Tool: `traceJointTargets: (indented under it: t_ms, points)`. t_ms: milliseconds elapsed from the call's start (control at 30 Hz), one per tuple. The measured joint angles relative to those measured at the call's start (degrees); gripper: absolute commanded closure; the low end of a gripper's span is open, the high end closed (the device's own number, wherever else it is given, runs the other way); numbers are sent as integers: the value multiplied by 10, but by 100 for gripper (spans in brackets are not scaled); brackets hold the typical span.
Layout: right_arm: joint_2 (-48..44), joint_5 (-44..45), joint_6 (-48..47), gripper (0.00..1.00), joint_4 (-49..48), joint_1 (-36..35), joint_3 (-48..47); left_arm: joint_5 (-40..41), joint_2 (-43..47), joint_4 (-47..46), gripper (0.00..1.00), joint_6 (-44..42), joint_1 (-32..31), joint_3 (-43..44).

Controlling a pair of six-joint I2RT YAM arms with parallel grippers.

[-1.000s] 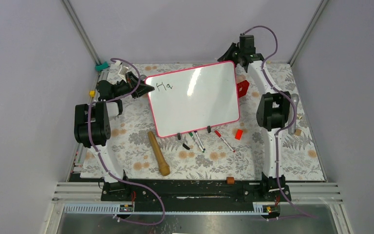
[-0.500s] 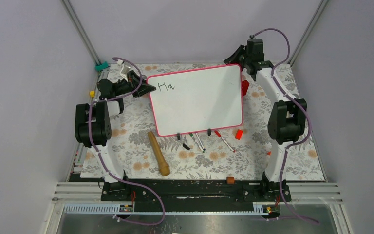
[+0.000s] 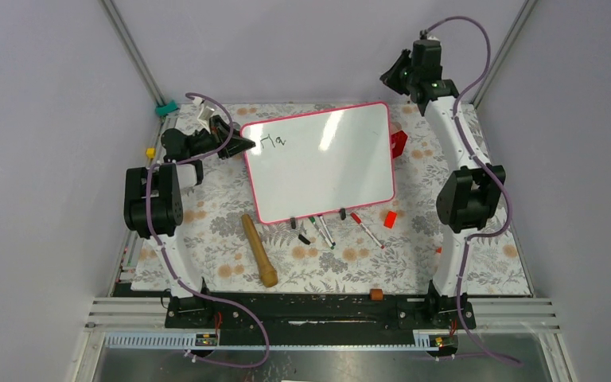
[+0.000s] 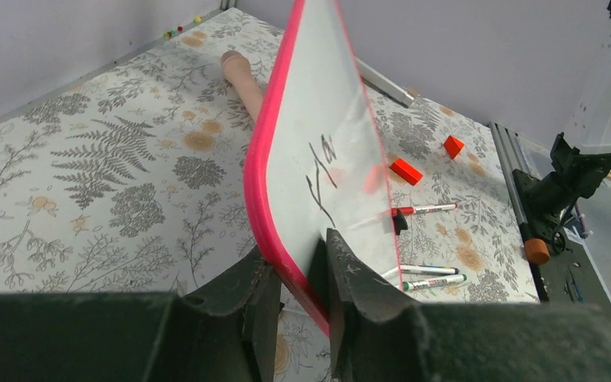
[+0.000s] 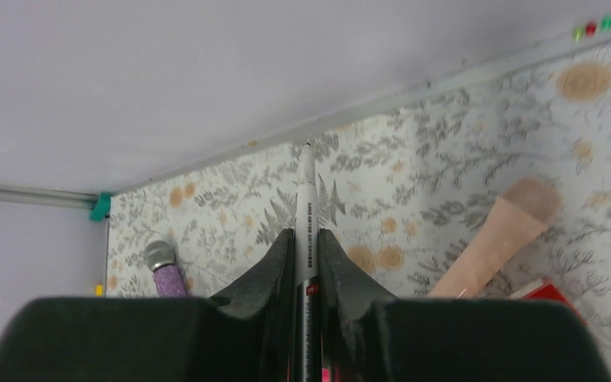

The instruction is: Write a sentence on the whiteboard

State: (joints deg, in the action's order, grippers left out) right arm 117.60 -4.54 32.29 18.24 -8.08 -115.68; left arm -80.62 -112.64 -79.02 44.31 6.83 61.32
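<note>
Firmly, left claw (image 4: 298, 263) clamps the whiteboard (image 4: 334, 119) edge; right claw (image 5: 305, 239), well away, pinches a marker (image 5: 305, 183).

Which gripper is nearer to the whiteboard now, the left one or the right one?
Left. The left gripper clamps the whiteboard by its edge; the right gripper, holding a marker, hangs apart beyond its far corner.

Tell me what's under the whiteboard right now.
The whiteboard, tilted in the left gripper, covers most of what is beneath it. Floral table cover, part of a peach microphone and marker ends show below its lifted edge, and a red block pokes out at its right side. Anything else there is hidden.
</note>
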Motion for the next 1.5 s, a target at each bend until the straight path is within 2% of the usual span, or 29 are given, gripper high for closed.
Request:
traceJointTargets:
  t_ms: [133, 233, 467, 800, 1133, 1500]
  points:
    - [-2, 14, -21, 100, 25, 3, -72, 3, -10, 3, 100, 2, 5, 0]
    - [-19, 16, -25, 100, 39, 2, -68, 2, -10, 3, 100, 3, 5, 0]
    - [-132, 38, -53, 100, 42, -36, 94, 2, -10, 3, 100, 3, 5, 1]
    - [-268, 47, -86, 100, 31, -130, 169, 1, -11, 3, 100, 4, 5, 2]
    - [-299, 72, -123, 100, 20, -205, 219, -1, -17, 3, 100, 10, 4, 9]
    - [-331, 96, -146, 100, 11, -210, 264, -2, -20, 1, 100, 13, 4, 11]
